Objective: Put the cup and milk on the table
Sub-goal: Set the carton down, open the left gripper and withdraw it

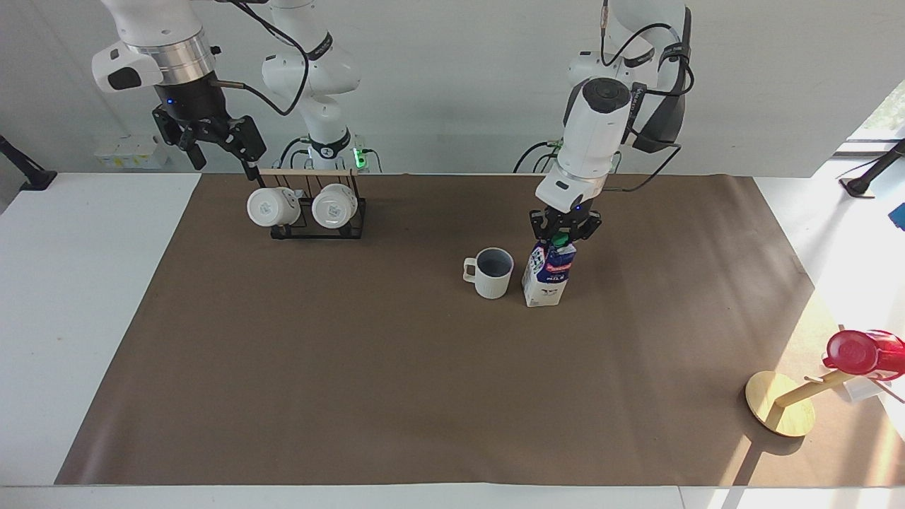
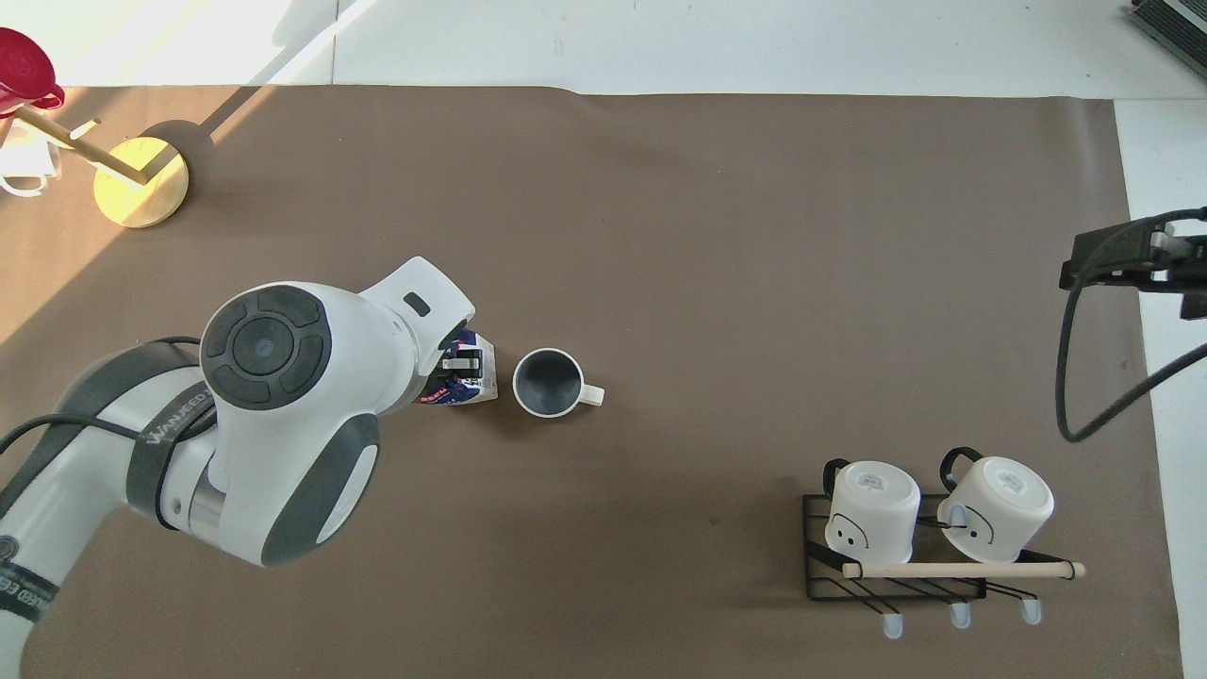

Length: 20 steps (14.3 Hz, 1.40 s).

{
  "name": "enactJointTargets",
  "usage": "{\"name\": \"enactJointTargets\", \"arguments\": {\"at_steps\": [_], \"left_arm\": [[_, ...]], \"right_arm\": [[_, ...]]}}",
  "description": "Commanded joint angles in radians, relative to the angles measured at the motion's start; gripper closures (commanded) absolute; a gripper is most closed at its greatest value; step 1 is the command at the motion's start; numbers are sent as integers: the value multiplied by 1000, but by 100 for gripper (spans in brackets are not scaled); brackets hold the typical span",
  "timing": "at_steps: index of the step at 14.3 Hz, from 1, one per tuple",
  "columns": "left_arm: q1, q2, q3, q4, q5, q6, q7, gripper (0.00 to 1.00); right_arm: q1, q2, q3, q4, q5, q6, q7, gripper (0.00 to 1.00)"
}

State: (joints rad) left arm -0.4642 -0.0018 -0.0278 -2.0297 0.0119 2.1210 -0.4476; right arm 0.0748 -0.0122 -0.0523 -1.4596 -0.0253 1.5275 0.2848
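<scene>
The off-white cup (image 1: 491,273) (image 2: 547,382) with a bluish-grey inside stands upright on the brown sheet of the table (image 1: 353,367) (image 2: 717,245). Right beside it, toward the left arm's end, stands the blue-and-white milk (image 1: 546,274) (image 2: 467,382) carton, upright with its base on or just above the sheet. My left gripper (image 1: 563,235) (image 2: 462,360) is shut on the carton's top by the green cap. My right gripper (image 1: 219,150) (image 2: 1132,259) hangs open, high up at the right arm's end, holding nothing.
A black wire rack (image 1: 318,215) (image 2: 896,556) with two white mugs stands near the robots at the right arm's end. A wooden stand (image 1: 781,410) (image 2: 141,179) with a red cup (image 1: 859,351) (image 2: 24,71) sits at the left arm's end, far from the robots.
</scene>
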Motion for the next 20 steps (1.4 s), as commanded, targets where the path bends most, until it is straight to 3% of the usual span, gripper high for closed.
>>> {"name": "enactJointTargets", "arguments": {"at_steps": [1, 2, 4, 9, 12, 17, 20], "left_arm": [[-25, -26, 17, -27, 22, 2, -28, 29], [-25, -26, 17, -23, 22, 0, -33, 0], [-13, -35, 17, 20, 22, -56, -31, 0], [56, -50, 26, 239, 20, -341, -2, 0], [129, -86, 39, 333, 19, -501, 117, 0], [288, -138, 46, 396, 17, -653, 332, 0], [309, -138, 49, 443, 19, -690, 354, 0]], "right_arm": [[-10, 5, 3, 15, 13, -20, -16, 0], [-10, 5, 3, 15, 13, -20, -16, 0], [-10, 5, 3, 15, 11, -20, -16, 0], [-10, 5, 3, 15, 13, -20, -16, 0], [-10, 5, 3, 15, 11, -20, -16, 0], [-9, 3, 8, 13, 13, -27, -18, 0], [-9, 3, 8, 13, 13, -26, -21, 0]]}}
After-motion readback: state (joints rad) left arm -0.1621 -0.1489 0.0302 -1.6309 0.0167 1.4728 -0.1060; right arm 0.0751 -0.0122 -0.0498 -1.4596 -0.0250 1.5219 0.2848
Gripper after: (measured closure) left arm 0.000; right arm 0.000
